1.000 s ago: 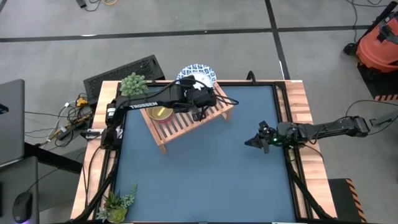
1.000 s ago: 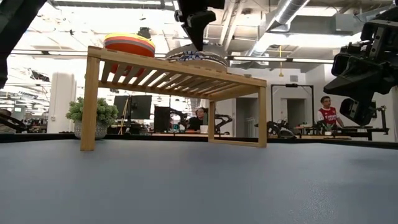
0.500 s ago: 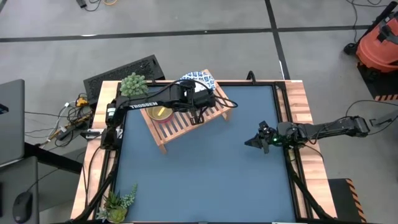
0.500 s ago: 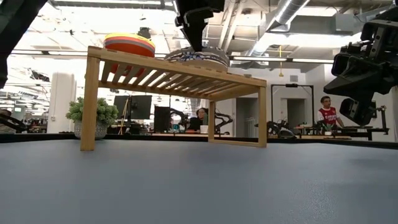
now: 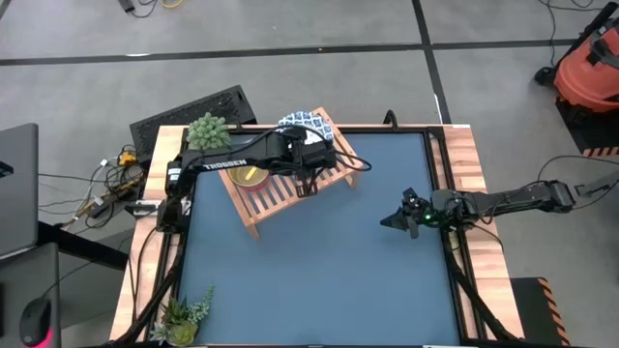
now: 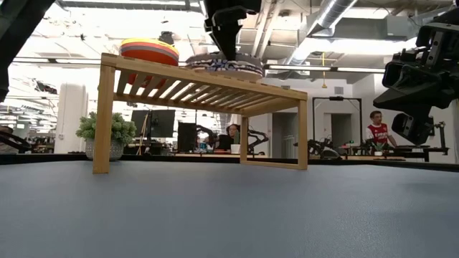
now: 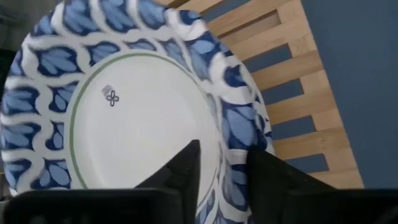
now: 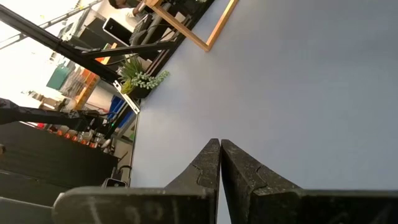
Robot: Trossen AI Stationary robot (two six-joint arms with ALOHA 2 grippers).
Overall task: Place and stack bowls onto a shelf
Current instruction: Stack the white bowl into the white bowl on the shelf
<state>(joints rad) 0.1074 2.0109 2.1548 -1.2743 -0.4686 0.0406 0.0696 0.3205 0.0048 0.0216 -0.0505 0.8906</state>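
A white bowl with a blue patterned rim sits on the slatted top of the light-wood shelf, at its far right end. My left gripper hangs over it from above and is opening at its rim. A stack of small bowls, yellow on top, stands on the shelf's left part. My right gripper is slightly open and hovers over the table's right side. My left gripper is opening at the white bowl's patterned rim, one finger inside the bowl and the other outside. The fingers come from above, pointing down. The bowl lies about level, with its underside on the shelf's slats.
A potted plant stands at the table's far left corner and another at its near left corner. A black slab lies beyond the far edge. The blue mat in front of the shelf is open room.
My left gripper has moved a little toward the table's near left and down, and is now opening. The white bowl came with it: it stuck out past the shelf's far edge and sat tilted, and now it lies farther onto the slats and level.
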